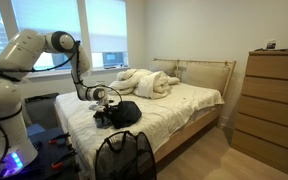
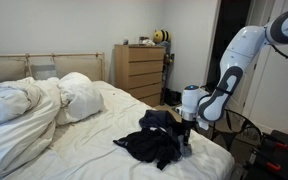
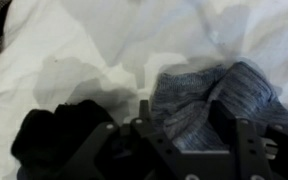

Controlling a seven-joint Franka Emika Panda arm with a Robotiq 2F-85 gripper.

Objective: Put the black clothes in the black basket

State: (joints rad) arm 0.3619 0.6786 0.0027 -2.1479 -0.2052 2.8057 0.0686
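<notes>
Clothes [image 1: 121,113], black, lay in one crumpled pile on the bed [image 1: 184,100], near its foot corner and well apart from the bedding heaped at the head of the bed. The wrist view showed a grey-blue knit piece [image 3: 199,100] mixed in with them. The basket [image 1: 124,155], black mesh and open-topped, stood on the floor just off the foot of the bed, below the pile. The gripper [image 2: 187,140] hung at the pile's edge on the bed, its fingers [image 3: 246,140] spread wide and pinching nothing. Handling, as judged: light, soft and limp, not fragile, with no rigid part, and likely to drape and trail. Loose pieces might slip out or snag on the sheet. Hold, as judged: the grey-blue knit piece at the edge of the pile [image 2: 156,128], pressing in deep enough to gather several layers without catching the sheet.
</notes>
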